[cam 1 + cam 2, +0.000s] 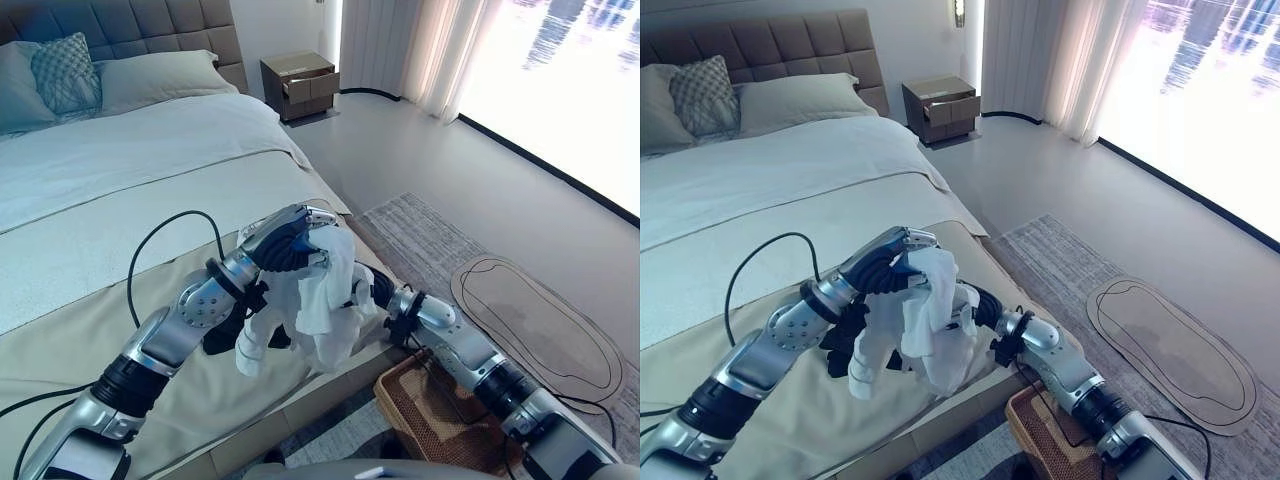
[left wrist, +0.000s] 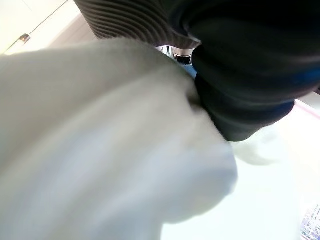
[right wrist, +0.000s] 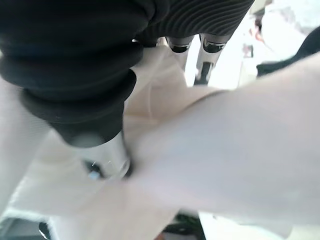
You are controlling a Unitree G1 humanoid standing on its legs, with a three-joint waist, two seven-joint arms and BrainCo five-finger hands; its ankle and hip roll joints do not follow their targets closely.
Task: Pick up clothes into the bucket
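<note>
Both hands on one white garment (image 1: 318,297), above the bed's (image 1: 120,200) edge.
Hung crumpled and limp, left hand (image 1: 285,245) curled round its top, right hand (image 1: 372,290) buried in folds, fingers unreadable; wicker basket (image 1: 425,415) below.

The left hand (image 1: 288,243) grips a white garment (image 1: 318,295) lifted above the bed (image 1: 120,200) edge; a woven basket (image 1: 425,415) sits on the floor below.

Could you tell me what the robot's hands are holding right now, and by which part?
A white garment, bunched. The left hand grips its top; the right hand is in the cloth lower down, its grip unclear.
</note>
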